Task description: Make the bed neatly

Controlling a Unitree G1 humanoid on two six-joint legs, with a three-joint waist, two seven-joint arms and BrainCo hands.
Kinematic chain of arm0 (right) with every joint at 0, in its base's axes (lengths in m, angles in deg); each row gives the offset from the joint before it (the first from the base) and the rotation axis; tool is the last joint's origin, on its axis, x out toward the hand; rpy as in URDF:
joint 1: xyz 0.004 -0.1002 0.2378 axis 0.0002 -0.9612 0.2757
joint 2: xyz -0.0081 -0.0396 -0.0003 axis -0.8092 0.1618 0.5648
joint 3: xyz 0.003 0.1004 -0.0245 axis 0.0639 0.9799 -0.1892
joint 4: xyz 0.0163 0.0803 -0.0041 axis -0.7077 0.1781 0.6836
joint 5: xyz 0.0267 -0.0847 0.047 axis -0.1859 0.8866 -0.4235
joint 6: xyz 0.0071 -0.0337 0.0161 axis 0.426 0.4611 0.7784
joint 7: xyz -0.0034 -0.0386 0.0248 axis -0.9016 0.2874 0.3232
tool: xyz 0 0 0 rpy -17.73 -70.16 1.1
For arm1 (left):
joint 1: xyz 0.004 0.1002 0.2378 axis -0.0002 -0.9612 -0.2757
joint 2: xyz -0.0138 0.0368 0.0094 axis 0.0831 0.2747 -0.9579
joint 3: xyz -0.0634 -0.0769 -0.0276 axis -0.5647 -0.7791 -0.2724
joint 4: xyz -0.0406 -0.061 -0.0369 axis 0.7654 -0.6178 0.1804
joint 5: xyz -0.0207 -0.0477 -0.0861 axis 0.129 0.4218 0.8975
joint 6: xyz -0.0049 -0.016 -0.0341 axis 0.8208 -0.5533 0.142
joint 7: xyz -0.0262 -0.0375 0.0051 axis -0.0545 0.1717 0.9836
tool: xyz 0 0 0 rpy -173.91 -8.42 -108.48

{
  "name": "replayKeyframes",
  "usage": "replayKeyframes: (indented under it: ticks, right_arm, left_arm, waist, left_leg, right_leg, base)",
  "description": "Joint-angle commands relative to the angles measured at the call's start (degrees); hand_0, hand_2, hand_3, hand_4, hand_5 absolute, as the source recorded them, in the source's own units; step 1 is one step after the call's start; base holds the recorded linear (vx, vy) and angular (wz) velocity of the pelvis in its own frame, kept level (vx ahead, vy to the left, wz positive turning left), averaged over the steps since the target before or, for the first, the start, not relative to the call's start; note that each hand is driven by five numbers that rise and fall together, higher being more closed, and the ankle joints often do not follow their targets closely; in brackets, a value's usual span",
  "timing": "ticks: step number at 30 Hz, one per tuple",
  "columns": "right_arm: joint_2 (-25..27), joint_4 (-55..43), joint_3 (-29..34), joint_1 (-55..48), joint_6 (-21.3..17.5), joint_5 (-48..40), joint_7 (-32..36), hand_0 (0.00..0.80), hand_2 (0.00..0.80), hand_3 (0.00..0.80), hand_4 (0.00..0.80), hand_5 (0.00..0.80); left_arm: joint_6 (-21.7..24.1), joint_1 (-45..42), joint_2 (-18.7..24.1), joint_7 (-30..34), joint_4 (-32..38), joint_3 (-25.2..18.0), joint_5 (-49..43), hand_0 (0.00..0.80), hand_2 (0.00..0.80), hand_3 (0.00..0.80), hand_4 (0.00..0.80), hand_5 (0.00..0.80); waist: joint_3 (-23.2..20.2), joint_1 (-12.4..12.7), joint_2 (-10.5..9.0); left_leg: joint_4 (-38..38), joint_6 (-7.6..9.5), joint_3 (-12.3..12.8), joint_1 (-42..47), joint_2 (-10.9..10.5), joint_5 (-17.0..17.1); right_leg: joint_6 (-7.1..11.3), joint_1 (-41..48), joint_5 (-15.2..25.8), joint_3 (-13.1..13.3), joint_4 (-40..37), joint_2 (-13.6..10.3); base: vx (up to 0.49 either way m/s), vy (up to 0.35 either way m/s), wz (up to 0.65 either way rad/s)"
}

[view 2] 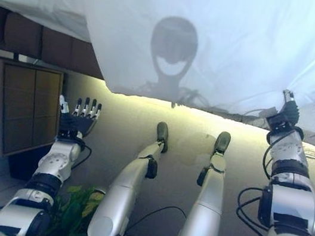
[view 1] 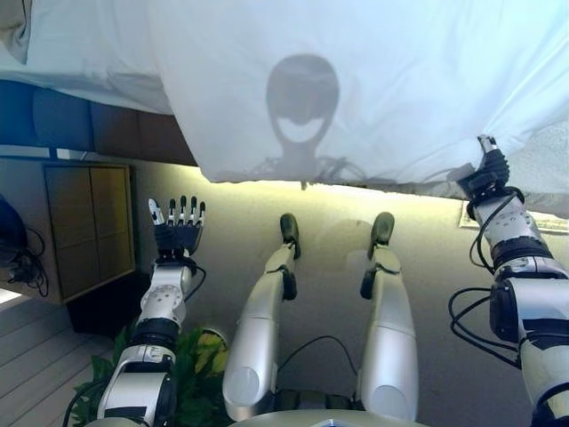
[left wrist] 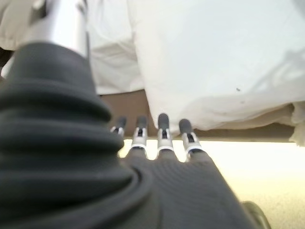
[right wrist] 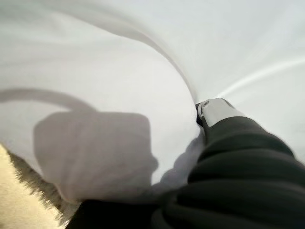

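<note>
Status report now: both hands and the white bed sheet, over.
Left hand open, free beside the bed. Right hand at the white bed sheet's edge, gripping it. Sheet hangs over the side. Nothing in the way.

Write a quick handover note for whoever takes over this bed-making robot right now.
Left robot hand: open, fingers straight, held in the air below the bed edge, touching nothing.
Right robot hand: at the hanging edge of the white sheet; its fingers are closed on the cloth, pinching it.
The sheet drapes over the bed edge, hanging lower on one side, with folds. A wooden cabinet stands on the left.
Done: nothing clearly finished.
Left: pull the sheet even and smooth it.
</note>
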Motion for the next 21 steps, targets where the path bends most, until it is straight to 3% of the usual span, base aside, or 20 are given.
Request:
replayKeyframes:
  ticks: [1,12,21]
  right_arm:
    - [-2.1,2.1,-2.4,-2.6,2.8,3.9,-1.1,0.800,0.800,0.800,0.800,0.800]
    - [-4.2,4.7,0.3,-11.7,4.8,5.4,-6.9,0.800,0.800,0.800,0.800,0.800]
    - [-5.0,5.1,5.6,-21.4,3.1,4.9,-10.2,0.800,0.800,0.800,0.800,0.800]
  left_arm:
    - [2.3,0.4,-1.1,2.5,-2.3,-0.6,0.1,0.000,0.000,0.000,0.000,0.000]
    - [4.0,-0.9,-2.3,4.8,-3.2,-1.1,0.3,0.000,0.000,0.000,0.000,0.000]
    - [5.9,-3.2,-4.3,5.6,-1.0,-0.9,0.3,0.000,0.000,0.000,0.000,0.000]
  waist:
    - [0.3,-0.6,0.95]
    - [0.3,-2.2,2.07]
    - [0.3,-4.3,2.60]
  left_leg:
    - [5.0,-2.21,-1.5,-0.3,-3.4,-5.4]
    - [4.6,-2.14,-0.6,0.1,-3.8,-5.9]
    - [4.3,-1.95,1.1,0.4,-3.8,-6.6]
  right_leg:
    - [3.26,-0.8,4.1,-1.0,-3.8,-0.9]
    - [3.58,-0.8,4.2,0.6,-4.8,-1.4]
    - [3.68,-1.2,4.1,2.5,-5.5,-1.2]
  base:
    - [-0.015,0.040,-0.03]
    - [-0.005,0.056,-0.03]
    - [0.001,0.051,-0.06]
